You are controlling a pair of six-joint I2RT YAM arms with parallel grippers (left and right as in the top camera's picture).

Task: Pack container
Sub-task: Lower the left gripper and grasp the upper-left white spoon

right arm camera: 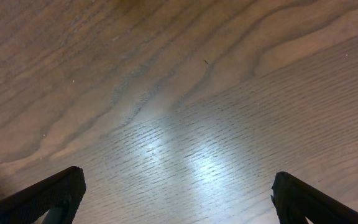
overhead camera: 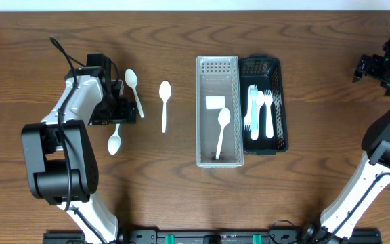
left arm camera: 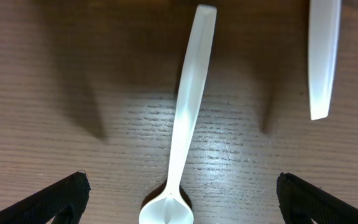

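Note:
Three white plastic spoons lie loose on the wooden table at the left: one (overhead camera: 115, 140) below my left gripper (overhead camera: 118, 108), one (overhead camera: 134, 90) just right of it, one (overhead camera: 164, 104) further right. In the left wrist view the open fingers (left arm camera: 179, 196) straddle a spoon (left arm camera: 182, 143) lying flat, with another spoon's handle (left arm camera: 323, 56) at the top right. A clear bin (overhead camera: 200, 146) holds one spoon (overhead camera: 222, 129). A black bin (overhead camera: 282, 102) holds white forks (overhead camera: 259, 112). My right gripper (overhead camera: 378, 68) is open over bare wood (right arm camera: 179, 112) at the far right.
The two bins stand side by side at the table's centre. A small white card (overhead camera: 214, 102) lies in the clear bin. The arm bases stand at the front left and front right.

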